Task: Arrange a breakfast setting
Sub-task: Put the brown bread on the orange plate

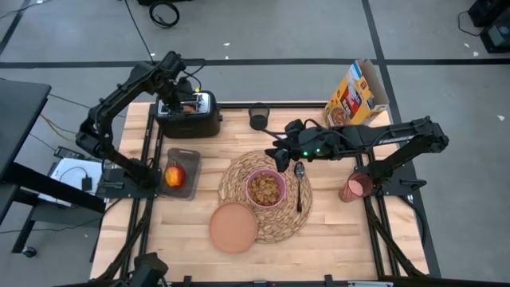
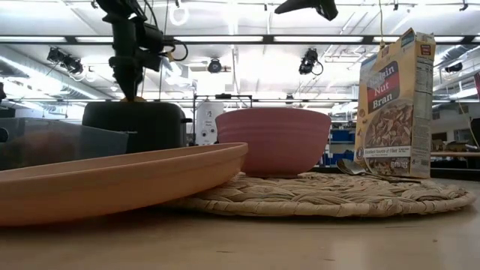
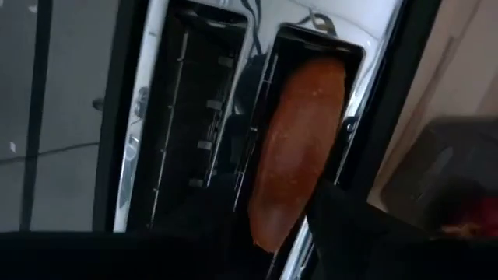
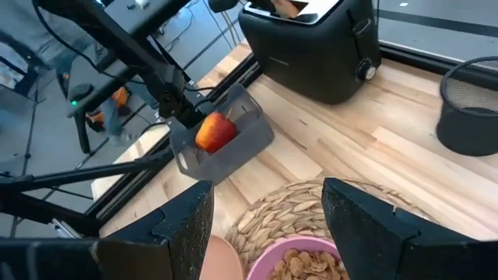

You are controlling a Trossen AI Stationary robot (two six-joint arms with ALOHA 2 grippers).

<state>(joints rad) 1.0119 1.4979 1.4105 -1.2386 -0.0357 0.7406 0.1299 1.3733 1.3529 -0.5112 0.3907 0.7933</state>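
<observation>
A brown toast slice (image 3: 299, 140) stands on edge in one slot of the black toaster (image 1: 189, 119) at the table's far left. My left gripper (image 3: 278, 194) comes down over it, one finger on each side of the slice. My right gripper (image 4: 268, 225) hangs open over the far edge of the woven placemat (image 1: 239, 179), holding nothing. On the mat sit the pink bowl (image 1: 265, 188) of cereal and the metal spoon (image 1: 299, 187). The plate (image 1: 233, 228) overlaps the mat's near edge. The apple (image 1: 174, 175) lies in a grey tray. The pink cup (image 1: 356, 187) stands at the right. My left gripper has the toast slice's upper edge (image 3: 272, 222) between its two fingers, one against each broad face. The fingers (image 3: 350, 225) come from above, pointing steeply down. The slice stands upright with its lower part in the toaster slot.
The cereal box (image 1: 358, 96) stands at the far right and a black mesh cup (image 1: 259, 117) beside the toaster. The grey tray (image 1: 185, 159) lies near the left edge. Bare wood shows at the near right of the table.
</observation>
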